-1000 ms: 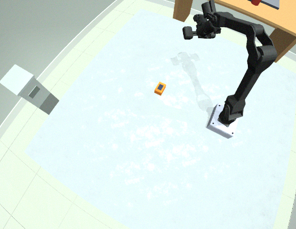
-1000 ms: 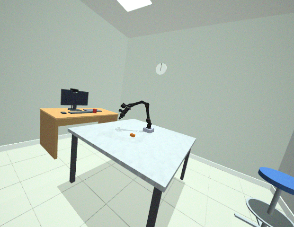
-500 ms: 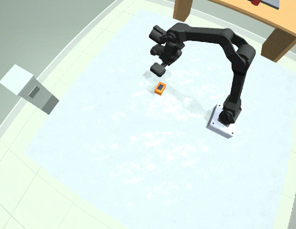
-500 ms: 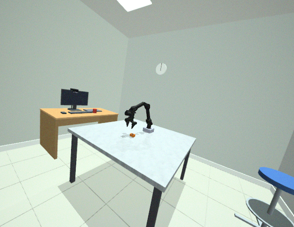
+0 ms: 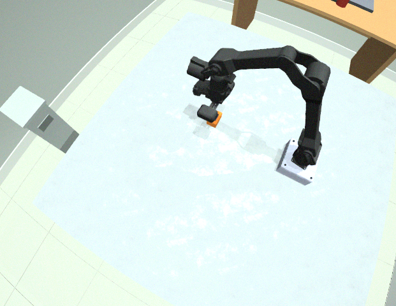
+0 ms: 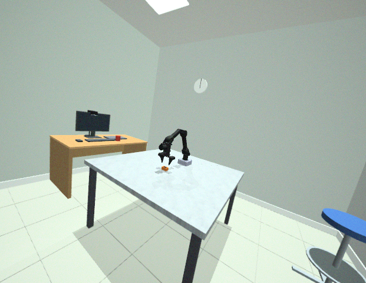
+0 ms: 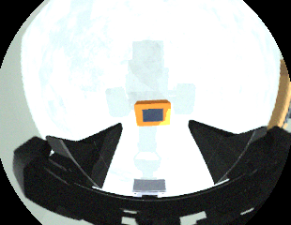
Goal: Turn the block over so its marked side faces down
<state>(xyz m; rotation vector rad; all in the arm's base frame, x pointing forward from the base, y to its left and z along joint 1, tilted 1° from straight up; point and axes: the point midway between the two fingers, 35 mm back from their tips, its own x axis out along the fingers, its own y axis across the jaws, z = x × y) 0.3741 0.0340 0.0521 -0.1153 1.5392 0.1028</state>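
The orange block point(image 5: 214, 121) point(image 6: 165, 168) point(image 7: 141, 114) lies flat on the pale table point(image 5: 125, 197) point(image 6: 192, 194) point(image 7: 89, 37). In the wrist view its dark blue marked side faces up toward the camera. My gripper point(image 5: 212, 110) point(image 6: 166, 160) point(image 7: 156, 124) is open wide and empty. It points straight down and hangs a little above the block, with one finger to each side of it and not touching. In the top view the near finger hides part of the block.
The arm's white base point(image 5: 295, 162) point(image 6: 184, 161) stands on the table to the right of the block. A grey box on a stand point(image 5: 36, 118) sits off the table's left edge. A wooden desk point(image 5: 372, 29) point(image 6: 85, 146) stands beyond the table, and a blue stool point(image 6: 347, 225) stands off to the right in the exterior view.
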